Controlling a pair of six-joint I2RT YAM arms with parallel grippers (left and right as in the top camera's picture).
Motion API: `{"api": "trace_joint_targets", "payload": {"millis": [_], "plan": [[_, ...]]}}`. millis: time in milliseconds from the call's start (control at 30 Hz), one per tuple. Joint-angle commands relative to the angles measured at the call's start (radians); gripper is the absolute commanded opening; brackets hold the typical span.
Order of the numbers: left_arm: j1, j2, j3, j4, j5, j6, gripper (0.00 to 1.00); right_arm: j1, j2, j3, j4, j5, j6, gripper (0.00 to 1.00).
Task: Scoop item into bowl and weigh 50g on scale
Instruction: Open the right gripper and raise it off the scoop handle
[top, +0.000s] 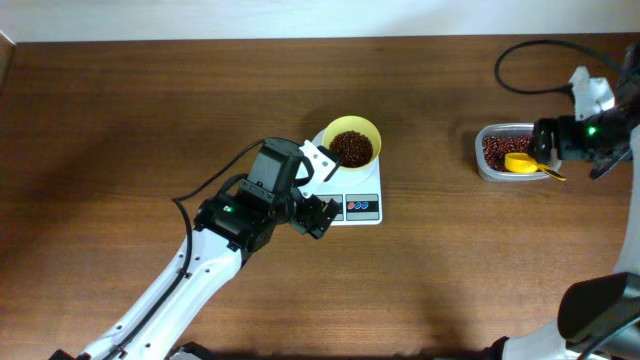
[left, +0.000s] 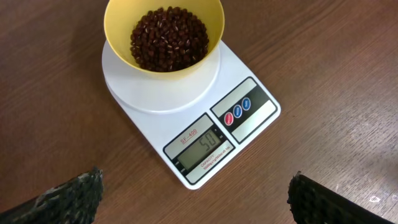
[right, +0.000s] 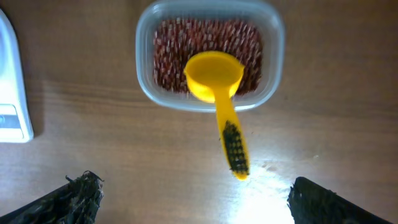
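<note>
The pale-yellow bowl (top: 370, 128) stands on the platform of the white scale (top: 362, 185) and holds dark reddish-brown beans (top: 351, 147). In the left wrist view the bowl (left: 118, 31) with its beans (left: 168, 37) is at the top, and the scale (left: 155, 99) has a display reading 50. My left gripper (top: 318, 192) is open and empty, above the scale's front-left corner (left: 196, 199). My right gripper (top: 556, 145) is open and empty (right: 196, 199), well above the scoop's handle.
A clear tub (top: 488, 135) with more beans sits at the right, and a yellow scoop (top: 520, 163) rests in it. In the right wrist view the tub (right: 146, 56) holds the scoop (right: 214, 78), handle over the rim. A black cable (top: 520, 50) lies at the back right.
</note>
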Motion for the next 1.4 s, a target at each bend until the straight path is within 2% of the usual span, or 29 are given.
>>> {"api": "trace_joint_targets", "payload": {"millis": [0, 133, 1367], "plan": [[0.003, -0.018, 0.001, 0.001, 0.007, -0.012, 0.99, 0.002, -0.028, 0.124, -0.047, 0.004, 0.004, 0.99], [0.003, -0.018, 0.001, 0.001, 0.007, -0.012, 0.99, 0.002, -0.028, 0.197, -0.075, 0.004, 0.004, 0.99], [0.003, -0.018, 0.001, 0.001, 0.007, -0.012, 0.99, 0.002, -0.028, 0.197, -0.075, 0.005, 0.004, 0.99]]}}
